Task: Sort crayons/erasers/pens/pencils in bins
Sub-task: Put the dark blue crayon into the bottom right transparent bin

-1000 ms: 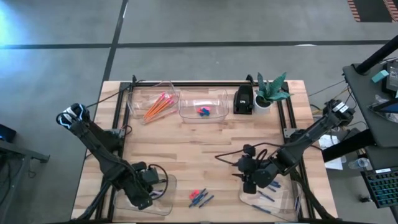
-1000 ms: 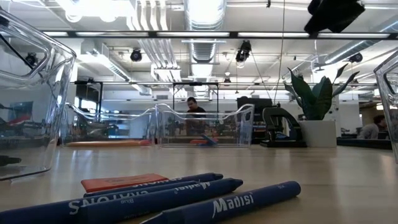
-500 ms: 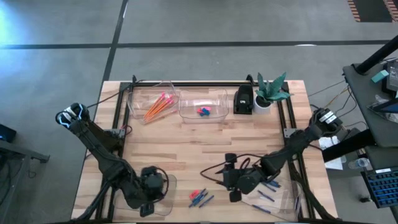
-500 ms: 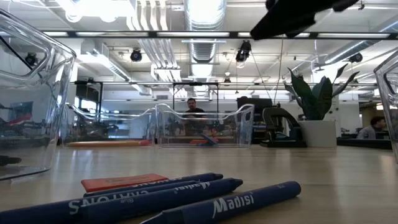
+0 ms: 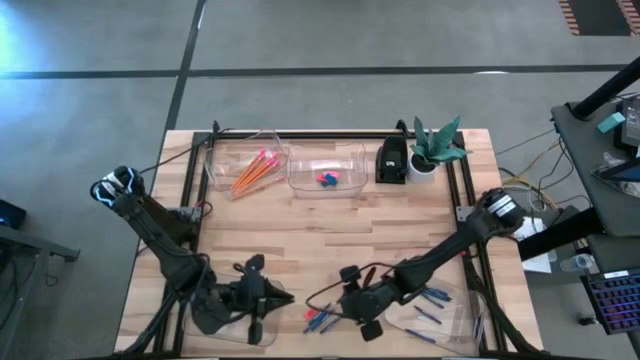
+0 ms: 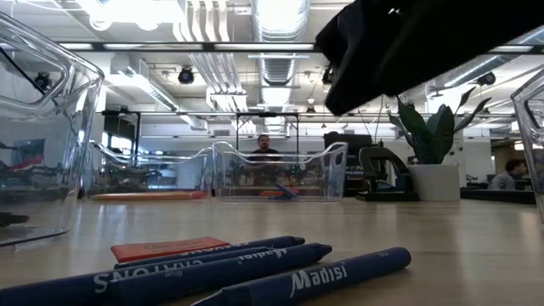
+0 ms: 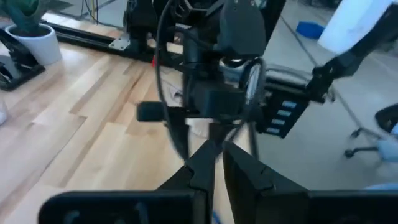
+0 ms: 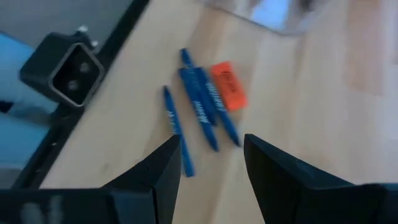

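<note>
From where I stand, the right gripper hangs low over the front of the wooden desk, just beside a small heap of crayons. Its fingers stand apart with nothing between them, and the wrist view looks down between them onto the blue crayons lying side by side, with a red-orange eraser touching them at one end. A small black camera block sits at the desk edge close to that heap.

The left gripper is over the clear bin at the front left corner, pointing towards the right arm. Its fingers are pressed together and hold nothing.

At the front right corner another clear bin holds several slim dark pens. Along the back edge stand two more bins: the left one holds the orange pencils with pink ends, and the one next to it holds pink-red and blue erasers. To their right sit a black stapler and a potted plant.

In the low view the crayons lie close up on the desk, and a person shows far off in the room behind the back bins.
</note>
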